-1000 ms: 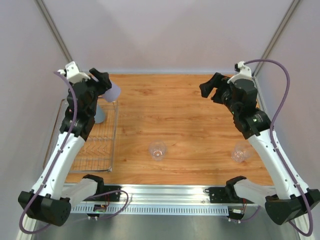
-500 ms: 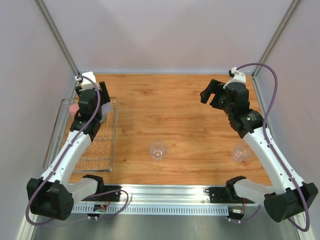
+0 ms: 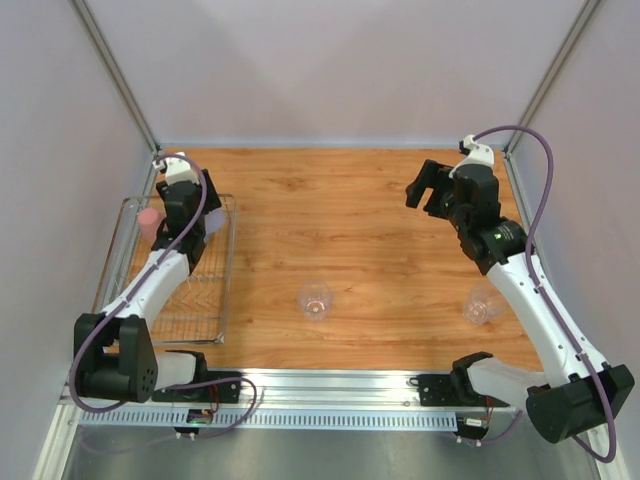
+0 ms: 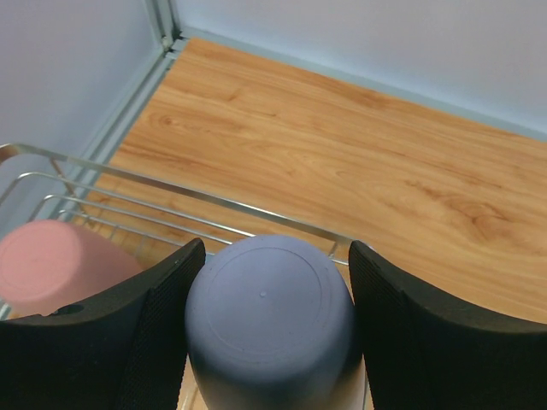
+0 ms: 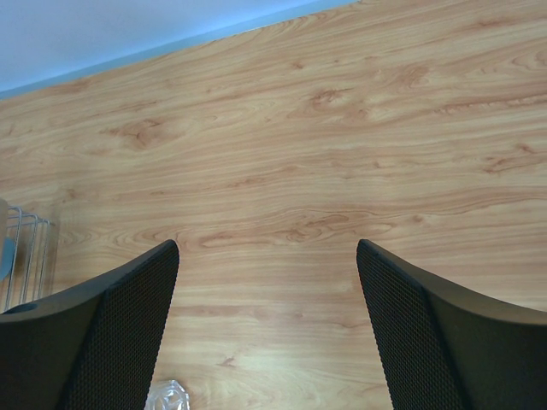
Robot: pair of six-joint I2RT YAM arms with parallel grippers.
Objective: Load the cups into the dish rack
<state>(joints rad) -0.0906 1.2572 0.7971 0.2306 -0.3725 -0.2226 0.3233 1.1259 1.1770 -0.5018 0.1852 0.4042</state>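
My left gripper [image 3: 197,222] is over the far end of the silver wire dish rack [image 3: 222,300], shut on the upside-down lavender cup [image 4: 269,320]. The cup sits low between both fingers, just inside the rack's far rim [image 4: 171,192]. A pink cup [image 4: 51,265] stands in the rack to its left and also shows in the top view [image 3: 148,220]. The blue cup is hidden under my left arm. Two clear cups stand on the table, one in the middle [image 3: 316,300] and one at the right [image 3: 483,305]. My right gripper [image 3: 427,187] is open and empty, high over the far right [image 5: 267,248].
The wooden table [image 3: 350,230] is walled in on three sides. The rack fills the left strip. A metal rail [image 3: 330,385] with both arm bases runs along the near edge. A bit of a clear cup [image 5: 168,397] shows at the bottom of the right wrist view.
My left arm has brought the lavender cup down from above the rack's far corner into the rack beside the pink cup. My right gripper has barely shifted.
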